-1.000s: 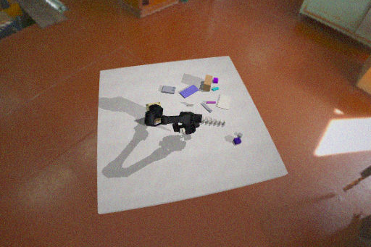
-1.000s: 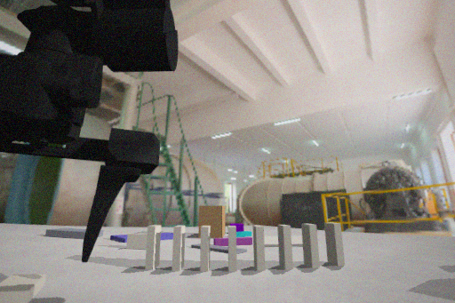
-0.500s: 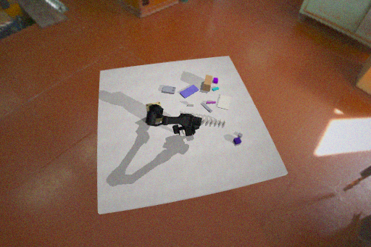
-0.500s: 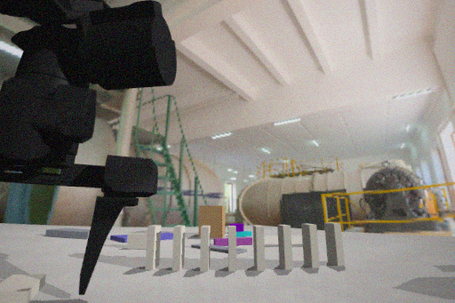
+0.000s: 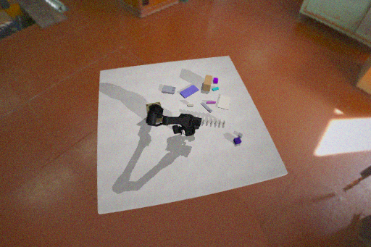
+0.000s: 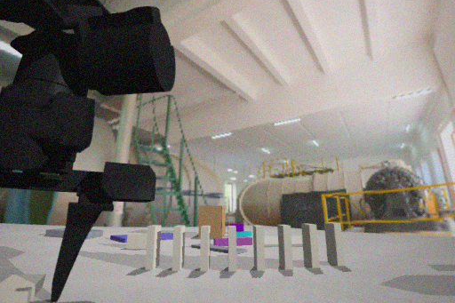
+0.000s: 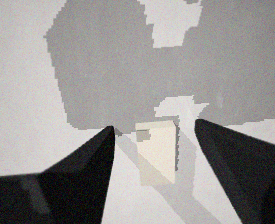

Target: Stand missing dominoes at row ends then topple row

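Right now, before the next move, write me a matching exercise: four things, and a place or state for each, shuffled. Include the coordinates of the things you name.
1. gripper (image 5: 182,130) (image 6: 52,295) (image 7: 154,128)
2. loose domino (image 5: 183,133) (image 6: 13,292) (image 7: 158,152)
3. domino row (image 5: 214,123) (image 6: 232,248)
4. tan block (image 5: 207,82) (image 6: 211,219)

A. eight, upright in line
B. beside a purple cube (image 5: 215,80) (image 6: 236,227)
C. open
D. lying, seen between the fingers in the wrist view

Pairs: 1-C, 2-D, 3-A, 4-B

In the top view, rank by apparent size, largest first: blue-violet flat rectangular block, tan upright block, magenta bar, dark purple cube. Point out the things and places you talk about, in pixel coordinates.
1. Blue-violet flat rectangular block (image 5: 189,91)
2. Tan upright block (image 5: 207,82)
3. Dark purple cube (image 5: 237,140)
4. Magenta bar (image 5: 211,102)
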Controlling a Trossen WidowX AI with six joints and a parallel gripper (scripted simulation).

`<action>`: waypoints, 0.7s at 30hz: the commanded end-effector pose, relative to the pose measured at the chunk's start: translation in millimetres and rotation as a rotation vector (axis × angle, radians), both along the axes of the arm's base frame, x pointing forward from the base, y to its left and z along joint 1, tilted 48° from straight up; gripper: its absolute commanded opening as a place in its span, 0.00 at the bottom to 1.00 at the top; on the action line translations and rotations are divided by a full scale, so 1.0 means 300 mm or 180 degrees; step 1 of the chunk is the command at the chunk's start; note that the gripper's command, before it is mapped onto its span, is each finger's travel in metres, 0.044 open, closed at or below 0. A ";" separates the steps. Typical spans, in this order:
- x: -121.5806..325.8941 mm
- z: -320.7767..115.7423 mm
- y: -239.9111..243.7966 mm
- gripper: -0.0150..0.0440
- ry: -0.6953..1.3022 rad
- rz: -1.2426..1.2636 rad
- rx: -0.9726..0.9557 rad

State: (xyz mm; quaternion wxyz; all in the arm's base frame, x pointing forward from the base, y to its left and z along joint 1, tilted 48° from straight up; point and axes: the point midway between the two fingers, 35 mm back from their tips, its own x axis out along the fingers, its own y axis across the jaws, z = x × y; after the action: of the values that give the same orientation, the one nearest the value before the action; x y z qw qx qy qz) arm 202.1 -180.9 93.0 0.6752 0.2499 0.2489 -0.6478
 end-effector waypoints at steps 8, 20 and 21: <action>0.000 -0.004 0.001 0.44 0.0014 0.0011 0.0012; -0.013 0.089 0.110 0.44 0.0015 0.0011 0.0021; -0.015 0.105 0.129 0.44 0.0015 0.0011 0.0023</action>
State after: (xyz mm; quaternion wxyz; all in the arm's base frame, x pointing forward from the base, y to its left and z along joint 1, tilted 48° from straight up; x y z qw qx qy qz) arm 198.0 -156.3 106.9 0.6717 0.2470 0.2620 -0.6475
